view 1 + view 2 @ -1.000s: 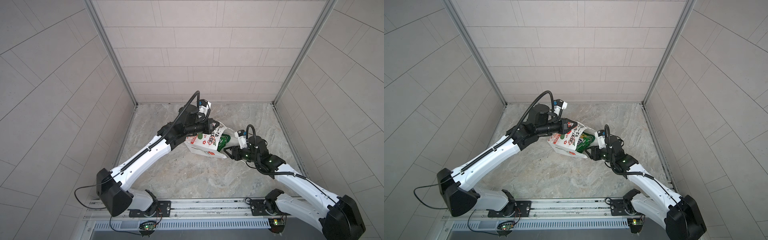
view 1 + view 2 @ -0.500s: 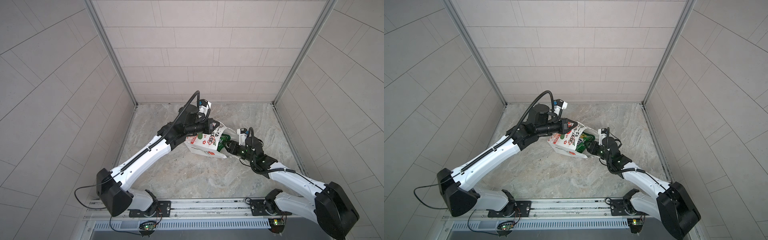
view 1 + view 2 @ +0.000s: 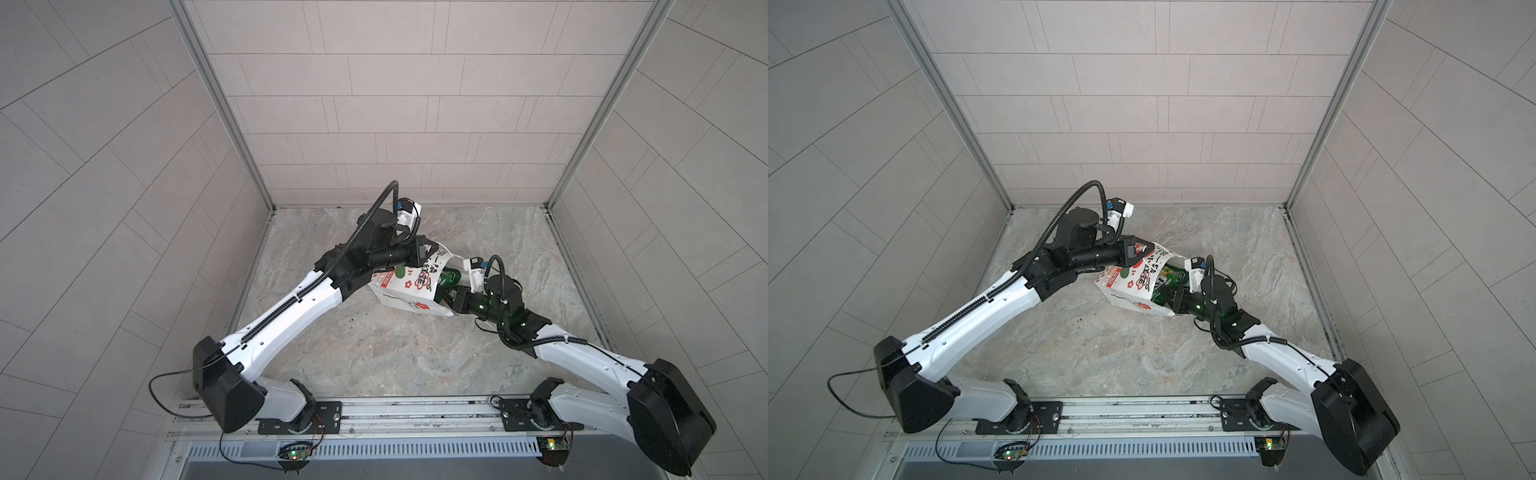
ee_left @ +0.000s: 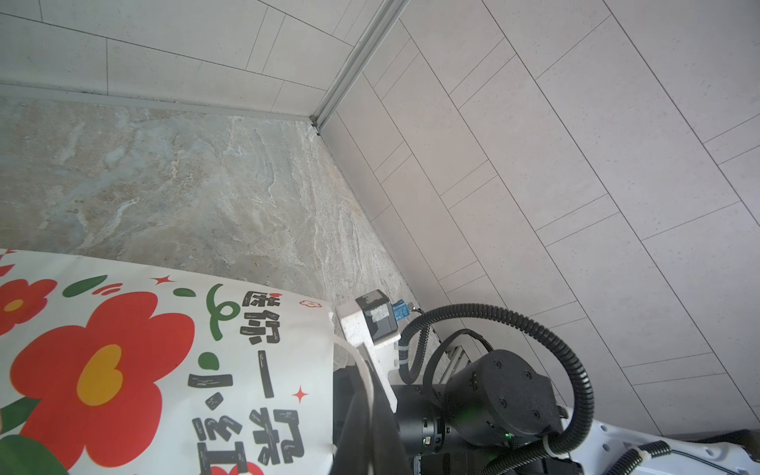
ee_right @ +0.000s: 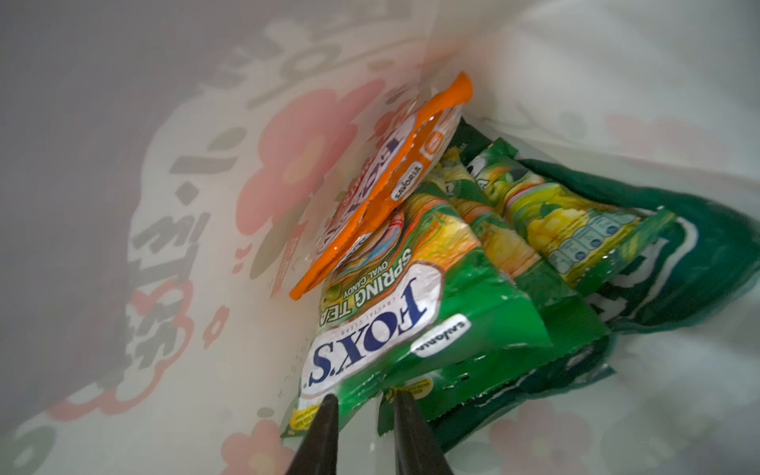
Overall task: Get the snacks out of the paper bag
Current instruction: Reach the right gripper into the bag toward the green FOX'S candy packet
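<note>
The snacks sit deep in the paper bag point(image 5: 164, 205). In my right wrist view the front FOX'S packet point(image 5: 395, 312) fills the lower middle of the frame, green and yellow, its label upside down. An orange packet point(image 5: 382, 185) leans on it toward the upper middle, against the bag's wall. A second green-yellow packet point(image 5: 575, 222) lies to its right, and the dark green crisp bag point(image 5: 699, 255) is under them at the right edge. My right jaws reach in from the bottom edge. Their dark fingertips point(image 5: 325, 419) stand a narrow gap apart, with the near edge of the front packet in that gap. Whether they bite on it I cannot tell. In both top views the paper bag point(image 3: 409, 291) point(image 3: 1133, 286) lies tilted on the counter point(image 3: 395, 353) at mid-frame. Its mouth faces right, green shows there, and my right arm enters it from the lower right. My left jaws are closed on the bag's cord handle, coming in from the left. My left wrist view shows the bag's flowered side point(image 4: 164, 370) at lower left, with a white cord handle point(image 4: 362, 362) beside it.
</note>
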### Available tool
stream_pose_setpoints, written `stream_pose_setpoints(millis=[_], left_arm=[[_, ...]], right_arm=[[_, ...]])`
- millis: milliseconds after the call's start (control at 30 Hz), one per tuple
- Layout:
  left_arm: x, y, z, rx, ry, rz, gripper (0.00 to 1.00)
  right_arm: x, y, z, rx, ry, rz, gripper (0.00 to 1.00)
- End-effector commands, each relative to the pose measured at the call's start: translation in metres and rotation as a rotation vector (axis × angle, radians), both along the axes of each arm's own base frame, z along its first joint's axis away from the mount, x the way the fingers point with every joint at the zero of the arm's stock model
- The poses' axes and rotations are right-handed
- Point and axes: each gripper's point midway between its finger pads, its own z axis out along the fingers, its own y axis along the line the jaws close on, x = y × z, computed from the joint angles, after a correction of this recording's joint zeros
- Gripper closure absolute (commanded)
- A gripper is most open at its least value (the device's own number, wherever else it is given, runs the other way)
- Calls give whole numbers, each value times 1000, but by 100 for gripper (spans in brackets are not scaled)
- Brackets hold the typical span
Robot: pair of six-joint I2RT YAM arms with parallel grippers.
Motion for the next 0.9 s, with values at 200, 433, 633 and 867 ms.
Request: stream_pose_setpoints(millis=[200, 433, 633, 867], left_arm=[[1, 0, 23, -37, -43, 12, 100], [-4, -1, 25, -41, -51, -17, 100], [-6, -2, 24, -41, -50, -33, 100], [-9, -4, 21, -38, -44, -48, 100]], right_arm=[[-14, 15, -23, -103, 0, 137, 76], [2, 12, -26, -104, 19, 56, 66], [21, 5, -19, -26, 40, -81, 56], [32, 2, -20, 32, 70, -158, 49]])
